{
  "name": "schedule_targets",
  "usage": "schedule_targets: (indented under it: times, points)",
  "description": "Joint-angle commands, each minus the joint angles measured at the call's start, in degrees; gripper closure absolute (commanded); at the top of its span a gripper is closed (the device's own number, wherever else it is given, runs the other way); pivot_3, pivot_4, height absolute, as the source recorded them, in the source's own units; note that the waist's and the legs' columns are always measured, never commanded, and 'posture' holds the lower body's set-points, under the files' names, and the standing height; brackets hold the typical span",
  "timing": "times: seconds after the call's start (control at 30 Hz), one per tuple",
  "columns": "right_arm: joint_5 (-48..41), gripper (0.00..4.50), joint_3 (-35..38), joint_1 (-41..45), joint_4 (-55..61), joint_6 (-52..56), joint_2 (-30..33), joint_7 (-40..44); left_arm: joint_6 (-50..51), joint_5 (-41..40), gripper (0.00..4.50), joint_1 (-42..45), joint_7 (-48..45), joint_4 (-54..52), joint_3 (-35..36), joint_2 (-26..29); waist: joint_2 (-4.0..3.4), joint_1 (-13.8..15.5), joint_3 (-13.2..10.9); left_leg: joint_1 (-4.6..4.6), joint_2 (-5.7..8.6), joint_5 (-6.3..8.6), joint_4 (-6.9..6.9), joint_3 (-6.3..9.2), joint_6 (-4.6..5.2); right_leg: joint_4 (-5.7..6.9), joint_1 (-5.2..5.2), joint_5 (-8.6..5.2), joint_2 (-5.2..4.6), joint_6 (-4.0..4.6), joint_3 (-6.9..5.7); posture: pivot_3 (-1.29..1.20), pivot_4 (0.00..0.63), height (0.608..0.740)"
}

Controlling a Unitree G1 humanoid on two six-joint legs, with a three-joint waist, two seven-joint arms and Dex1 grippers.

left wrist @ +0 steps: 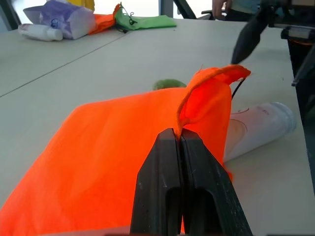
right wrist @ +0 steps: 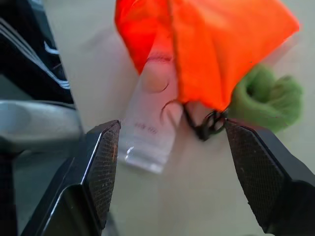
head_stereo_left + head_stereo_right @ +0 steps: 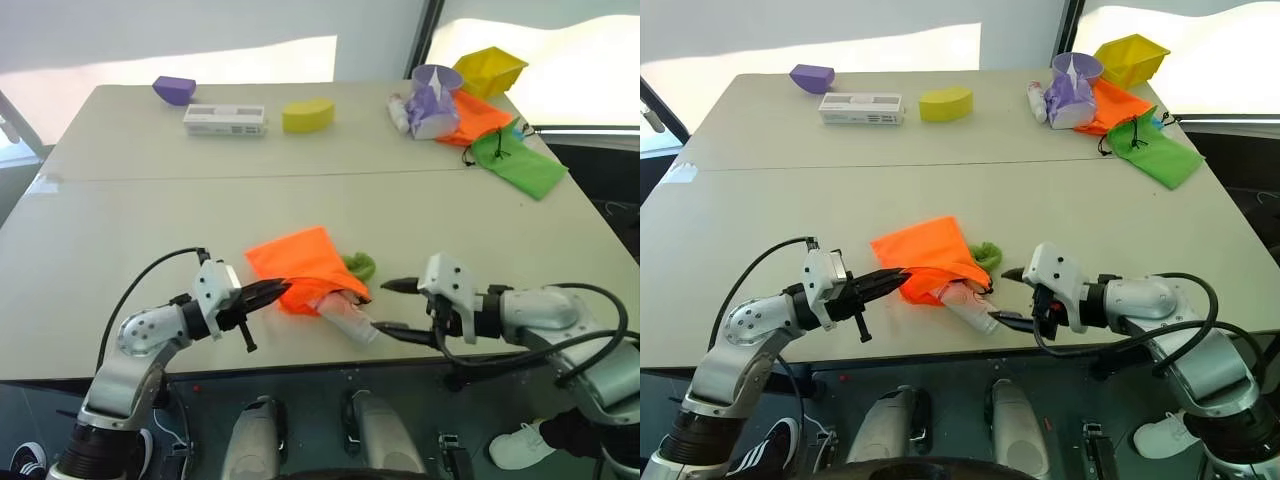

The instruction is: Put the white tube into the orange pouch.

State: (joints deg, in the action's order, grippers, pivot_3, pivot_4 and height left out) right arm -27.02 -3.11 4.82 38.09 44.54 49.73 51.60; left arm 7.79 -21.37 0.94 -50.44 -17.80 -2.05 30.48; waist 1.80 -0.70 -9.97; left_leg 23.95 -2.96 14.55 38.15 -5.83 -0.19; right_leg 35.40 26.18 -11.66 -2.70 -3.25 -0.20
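Observation:
The orange pouch (image 3: 300,262) lies near the table's front edge, its mouth turned toward my right arm. My left gripper (image 3: 275,290) is shut on the pouch's rim (image 1: 179,130) and holds the fabric lifted. The white tube (image 3: 352,318) lies on the table, partly inside the mouth, with its flat end sticking out (image 2: 150,123). My right gripper (image 3: 383,306) is open just past that end and holds nothing; its fingers (image 2: 106,162) stand on either side of the tube without touching it. A soft green fabric ring rests behind the pouch.
At the back stand a purple block (image 3: 173,90), a flat white box (image 3: 225,120) and a yellow block (image 3: 307,115). Back right: a white-and-pink bottle (image 3: 400,110), a purple bag (image 3: 435,100), a yellow bin (image 3: 490,70), a darker orange pouch (image 3: 478,118), a green pouch (image 3: 520,160).

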Motion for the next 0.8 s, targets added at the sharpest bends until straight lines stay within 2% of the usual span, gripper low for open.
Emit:
schedule_targets:
  times: [0.03, 0.1, 0.3, 0.6, 0.8]
  points:
    - [-1.46, 1.01, -0.71, -0.85, 4.19, 2.56, 1.32, -0.66, -1.46, 0.37, 4.5, 0.73, -0.06, -0.29, -0.67, -0.6, 0.0, -0.06, 0.0, 0.02, 0.0, 0.0, 0.0, -0.01, 0.0, -0.03, 0.0, 0.0, 0.0, 0.0, 0.0, 0.0, 0.15, 0.74]
    - [-0.72, 1.01, -1.67, -1.09, 4.42, 2.86, 1.02, -2.05, -1.68, 0.53, 4.5, 0.81, -0.1, -0.14, -0.99, -0.81, 0.01, -0.07, 0.0, 0.04, 0.01, 0.0, 0.0, -0.02, 0.0, -0.06, 0.01, 0.0, -0.01, 0.0, 0.01, 0.0, 0.15, 0.74]
    - [8.68, 1.01, -11.66, -1.33, 2.07, -0.16, -3.84, -9.91, -2.72, 1.46, 4.5, 1.42, -0.11, 0.79, -1.84, -1.59, 0.04, -0.09, 0.02, 0.06, 0.01, 0.0, 0.0, -0.01, 0.0, -0.07, 0.04, 0.0, 0.01, 0.01, 0.0, 0.0, 0.15, 0.74]
    - [12.4, 1.01, -14.93, 0.28, -2.0, 0.86, -11.11, -15.91, -3.15, 1.62, 4.5, 1.77, -0.91, 1.46, -1.66, -1.08, 0.04, -0.09, 0.03, 0.06, 0.01, 0.0, 0.01, -0.02, 0.0, -0.05, 0.04, 0.04, 0.02, 0.06, 0.0, 0.0, 0.15, 0.74]
    - [8.46, 1.01, -12.11, 0.28, -0.04, 7.02, -14.19, -16.97, -3.03, 1.52, 4.5, 2.14, -1.01, 1.6, -1.4, -0.9, 0.05, -0.07, 0.03, 0.06, 0.0, 0.0, 0.01, -0.01, 0.01, -0.03, 0.02, 0.04, 0.03, 0.06, 0.0, 0.0, 0.15, 0.74]
